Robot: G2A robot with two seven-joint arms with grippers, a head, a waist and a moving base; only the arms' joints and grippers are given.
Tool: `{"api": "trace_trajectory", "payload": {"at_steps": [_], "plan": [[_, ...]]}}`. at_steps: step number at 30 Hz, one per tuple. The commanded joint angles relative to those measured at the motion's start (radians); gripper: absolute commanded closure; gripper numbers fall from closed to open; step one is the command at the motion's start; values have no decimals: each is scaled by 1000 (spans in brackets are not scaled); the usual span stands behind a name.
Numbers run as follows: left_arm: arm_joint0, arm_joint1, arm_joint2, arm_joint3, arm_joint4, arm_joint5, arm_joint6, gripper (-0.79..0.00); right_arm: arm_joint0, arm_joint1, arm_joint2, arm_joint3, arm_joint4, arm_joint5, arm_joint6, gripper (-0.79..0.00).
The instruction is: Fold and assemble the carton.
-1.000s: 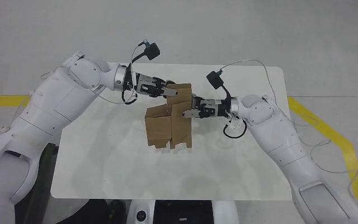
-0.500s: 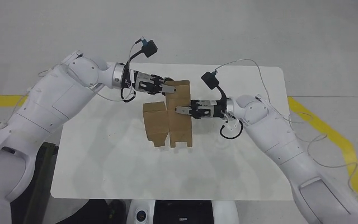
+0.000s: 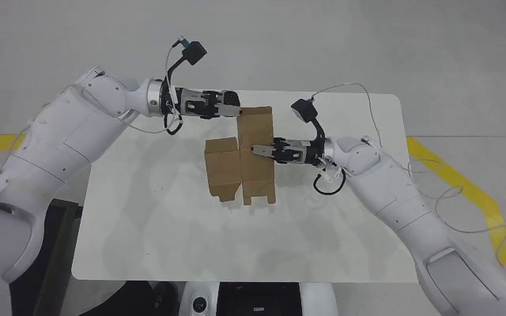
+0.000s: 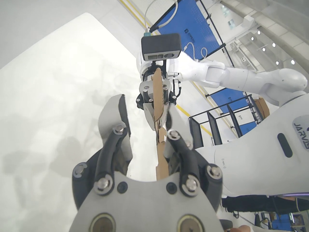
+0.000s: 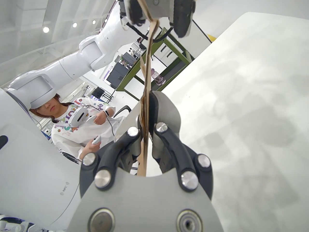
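Room: grey floor [image 3: 332, 39] w/ a yellow line [image 3: 455, 178] running past the white worktop [image 3: 158, 229].
Carton [image 3: 257, 170]: brown cardboard, still flattened, broad face up to the top cam. Held up off the worktop over its middle, between the two arms. Taller panel on the R-arm side, shorter panel beside it, small tabs along the near edge.
Carton in wrist views: seen edge-on as a thin strip [image 4: 158, 92] [image 5: 147, 61] running from one gripper to the other.
R gripper [image 3: 254, 150] [image 5: 146, 102]: at the taller panel's mid-height, coming in from the carton's right edge. Fingers [image 5: 164, 114] clenched on the cardboard from both faces.
L gripper [image 3: 235, 103] [image 4: 144, 107]: at the carton's far left corner. Fingers [image 4: 115, 126] partly open and released. Cardboard edge sits in the gap, close against one finger and well apart from the other.
L vs R: grippers face each other along the carton, near but apart.
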Motion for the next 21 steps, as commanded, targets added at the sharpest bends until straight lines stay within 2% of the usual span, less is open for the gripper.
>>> {"api": "trace_trajectory", "payload": {"at_steps": [1, 8, 21], "plan": [[1, 2, -13, 38, -31, -5, 5, -785, 0, 0, 12, 23, 21, -10, -11, 0], [39, -2, -38, 96, -63, -12, 12, -785, -17, 0, 70, 48, 12, 14, -133, 0], [119, -13, -66, 64, 13, -67, 67, -785, -85, -5, 151, -41, -61, 112, -337, 0]]}}
